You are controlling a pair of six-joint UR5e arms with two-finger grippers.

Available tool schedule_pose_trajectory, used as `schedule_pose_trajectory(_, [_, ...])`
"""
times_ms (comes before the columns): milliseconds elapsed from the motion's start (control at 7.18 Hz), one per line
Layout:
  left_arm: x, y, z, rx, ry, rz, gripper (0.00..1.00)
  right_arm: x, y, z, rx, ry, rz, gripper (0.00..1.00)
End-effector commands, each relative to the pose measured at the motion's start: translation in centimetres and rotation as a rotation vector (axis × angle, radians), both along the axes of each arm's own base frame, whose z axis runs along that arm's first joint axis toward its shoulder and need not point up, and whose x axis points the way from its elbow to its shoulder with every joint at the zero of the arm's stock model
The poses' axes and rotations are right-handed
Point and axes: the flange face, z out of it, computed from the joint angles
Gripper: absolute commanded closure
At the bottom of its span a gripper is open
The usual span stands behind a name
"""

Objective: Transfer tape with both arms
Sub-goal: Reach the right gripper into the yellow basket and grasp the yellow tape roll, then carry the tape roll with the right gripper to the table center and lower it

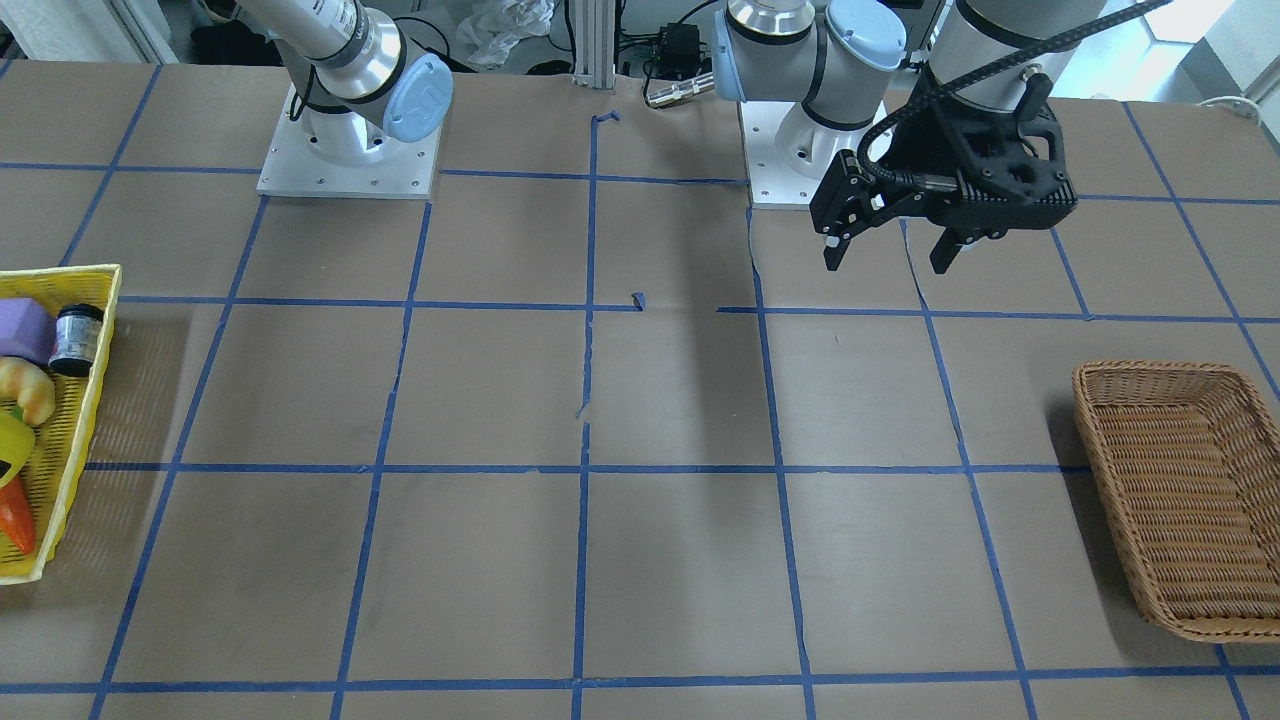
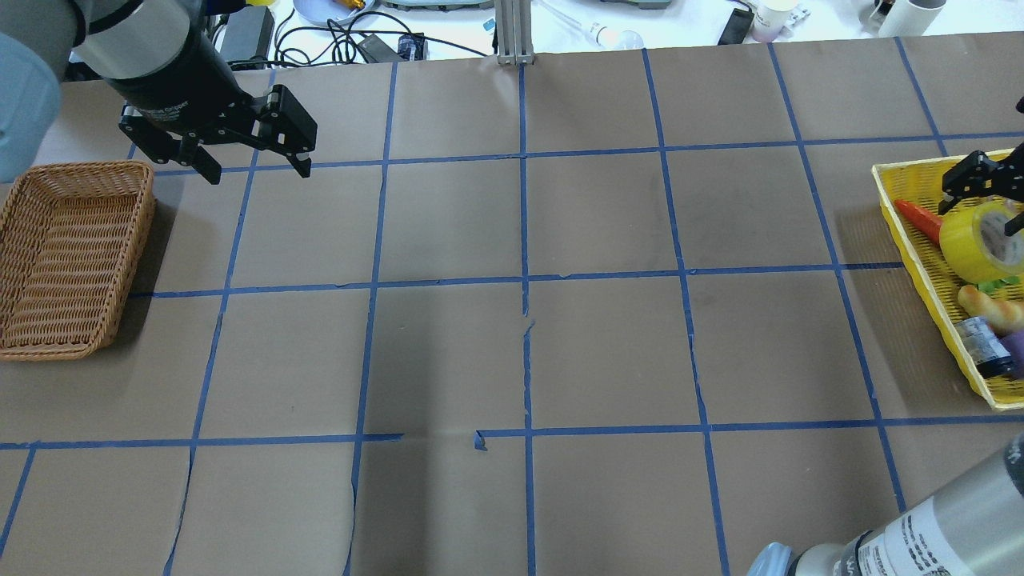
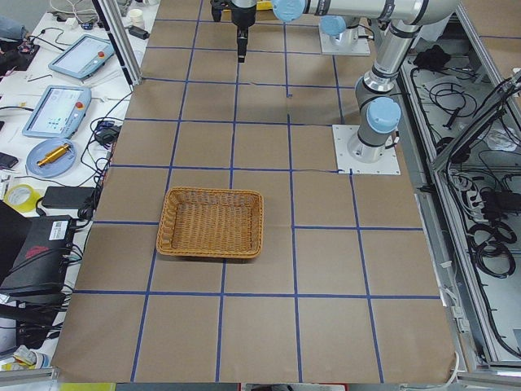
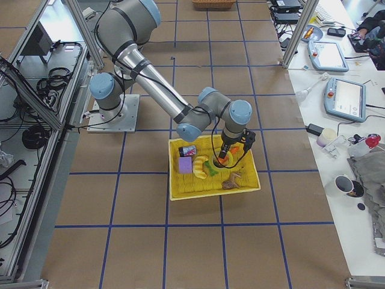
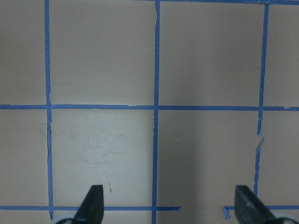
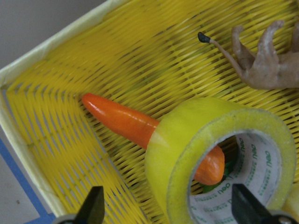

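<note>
The yellow tape roll (image 2: 978, 244) lies tilted in the yellow basket (image 2: 912, 240) at the table's right end. In the right wrist view the tape (image 6: 187, 135) has a whitish printed core, and an orange carrot (image 6: 121, 121) pokes through its hole. My right gripper (image 2: 982, 212) hangs open just above the roll, one finger over its hole and the other outside the roll, not touching it. My left gripper (image 2: 259, 173) is open and empty above the table near the wicker basket; it also shows in the front view (image 1: 888, 262) and the left wrist view (image 5: 170, 203).
An empty wicker basket (image 2: 80, 168) stands at the left end (image 1: 1100, 385). The yellow basket also holds a brown toy animal (image 6: 264, 60), a bread roll (image 2: 988, 304), a small can (image 2: 980, 340) and a purple block (image 1: 25, 330). Blue tape lines grid the brown table.
</note>
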Motion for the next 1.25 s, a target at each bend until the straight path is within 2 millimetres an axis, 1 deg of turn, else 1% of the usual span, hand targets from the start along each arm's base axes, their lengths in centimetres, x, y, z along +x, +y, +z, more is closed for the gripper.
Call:
schedule_pose_trajectory(0, [0.0,0.0,0.0,0.0,0.0,0.0,0.0,-0.3,-0.2,-1.1,0.005,-0.003,-0.029,0.32])
schedule_pose_trajectory(139, [0.0,0.0,0.0,0.0,0.0,0.0,0.0,-0.3,-0.1,-0.8,0.001,0.0,-0.028,0.74])
schedule_pose_trajectory(279, [0.0,0.0,0.0,0.0,0.0,0.0,0.0,-0.3,-0.2,0.1,-0.011,0.007,-0.02,1.0])
schedule_pose_trajectory(557, [0.0,0.0,0.0,0.0,0.002,0.0,0.0,-0.1,0.0,2.3,-0.028,0.025,-0.026,1.0])
schedule_pose_trajectory(697, [0.0,0.0,0.0,-0.002,0.0,-0.002,0.0,0.7,-0.1,4.1,-0.049,0.042,-0.019,1.0])
schedule_pose_trajectory(836, [0.0,0.0,0.0,-0.002,0.0,0.0,0.0,2.8,-0.1,7.7,-0.089,0.083,0.004,1.0])
schedule_pose_trajectory(975, [0.0,0.0,0.0,-0.002,0.0,-0.002,0.0,8.1,-0.5,10.9,-0.086,0.083,-0.019,1.0])
schedule_pose_trajectory(1115, [0.0,-0.1,0.0,0.0,0.002,0.0,0.0,16.1,-1.5,12.7,-0.086,0.073,-0.061,1.0])
